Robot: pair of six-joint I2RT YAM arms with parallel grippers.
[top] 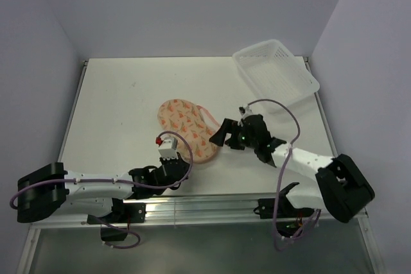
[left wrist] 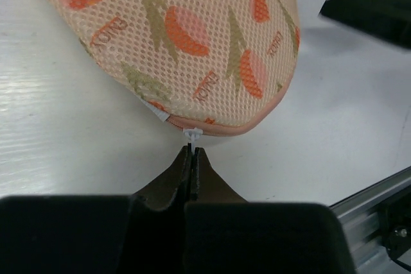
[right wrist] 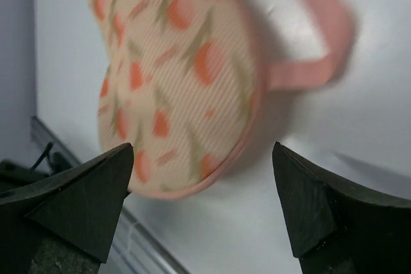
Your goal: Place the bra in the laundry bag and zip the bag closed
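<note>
Our left claw (left wrist: 192,162) pinches the white zipper tab (left wrist: 192,135) tipping the laundry bag (left wrist: 192,36); right claw (right wrist: 202,149) spread beside it. Soft, light mesh, we judge: hold its rim.

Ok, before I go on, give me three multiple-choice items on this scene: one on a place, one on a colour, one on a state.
1. Where does the white plastic lattice basket sit?
A) at the far right corner of the table
B) at the near left edge
C) on top of the pouch

2. What colour is the fabric loop on the peanut-shaped cream printed mesh pouch?
A) blue
B) pink
C) black

3. How do the jaws of the right gripper stand?
A) shut on the loop
B) shut on the basket
C) open, holding nothing

Key: 1 A, the top view shows it far right. 2 B, the right wrist view shows it pink. 3 C, the jaws stand wide apart with nothing between them.
</note>
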